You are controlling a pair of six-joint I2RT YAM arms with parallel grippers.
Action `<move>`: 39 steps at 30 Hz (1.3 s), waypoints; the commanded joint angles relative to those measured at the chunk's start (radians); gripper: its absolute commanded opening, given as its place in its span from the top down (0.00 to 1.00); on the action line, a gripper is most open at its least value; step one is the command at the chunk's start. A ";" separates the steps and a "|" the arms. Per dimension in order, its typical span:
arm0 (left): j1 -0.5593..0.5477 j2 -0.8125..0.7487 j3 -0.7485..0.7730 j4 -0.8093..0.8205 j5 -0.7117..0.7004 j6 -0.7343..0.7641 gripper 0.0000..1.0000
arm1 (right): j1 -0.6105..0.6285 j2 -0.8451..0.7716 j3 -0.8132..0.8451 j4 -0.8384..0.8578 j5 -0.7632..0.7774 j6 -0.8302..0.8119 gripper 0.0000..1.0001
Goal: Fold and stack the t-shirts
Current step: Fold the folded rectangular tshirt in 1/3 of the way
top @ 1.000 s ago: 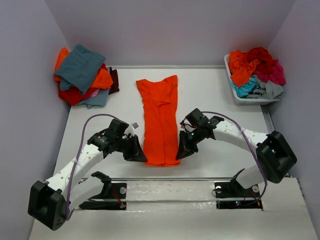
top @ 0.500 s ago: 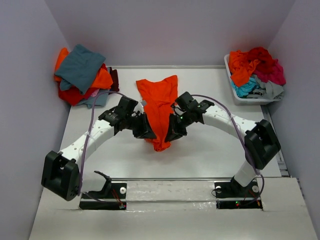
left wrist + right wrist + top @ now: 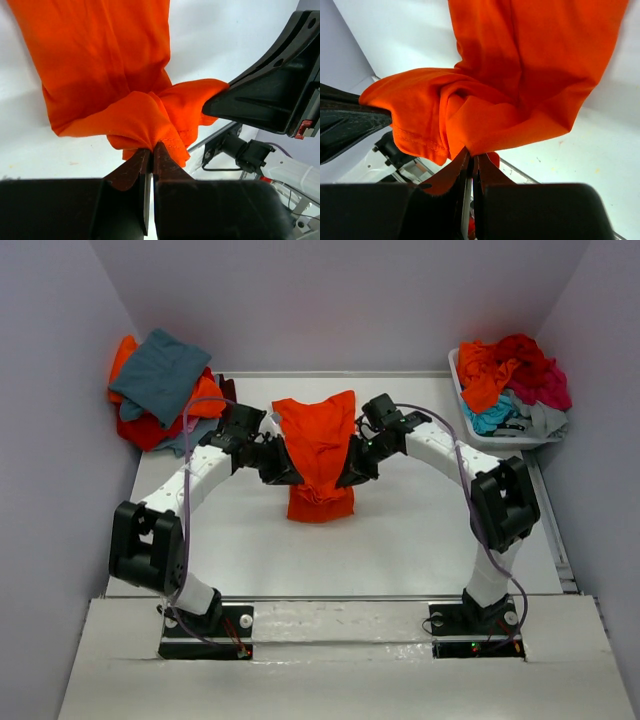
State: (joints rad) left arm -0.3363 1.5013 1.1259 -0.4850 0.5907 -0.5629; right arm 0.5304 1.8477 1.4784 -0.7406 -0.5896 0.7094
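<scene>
Left tool (image 3: 151,146) pinching orange t-shirt (image 3: 100,60) hem, unclear from overhead

White arms (image 3: 195,478); black joints (image 3: 140,540); purple cables (image 3: 183,440)

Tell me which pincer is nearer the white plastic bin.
Right. The right pincer grips the bright orange t-shirt on the side facing the white plastic bin; the left pincer grips its far side.
</scene>
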 commanded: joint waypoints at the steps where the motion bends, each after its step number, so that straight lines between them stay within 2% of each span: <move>1: 0.017 0.060 0.097 0.022 0.009 0.049 0.94 | -0.015 0.047 0.103 -0.026 -0.003 -0.027 0.91; 12: 0.046 0.246 0.216 0.051 0.008 0.051 0.94 | -0.078 0.185 0.250 -0.058 -0.016 -0.042 0.90; 18: 0.065 0.290 0.301 0.029 -0.005 0.061 0.94 | -0.121 0.231 0.302 -0.080 -0.029 -0.056 0.91; 30: 0.094 0.344 0.342 0.020 -0.011 0.066 0.94 | -0.139 0.369 0.445 -0.126 -0.059 -0.077 0.90; 39: 0.094 0.387 0.342 0.033 -0.014 0.061 0.94 | -0.139 0.413 0.471 -0.131 -0.061 -0.077 0.90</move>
State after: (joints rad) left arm -0.2459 1.8866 1.4273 -0.4549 0.5724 -0.5159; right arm 0.3923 2.2547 1.8973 -0.8604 -0.6289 0.6460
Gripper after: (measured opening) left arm 0.130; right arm 0.098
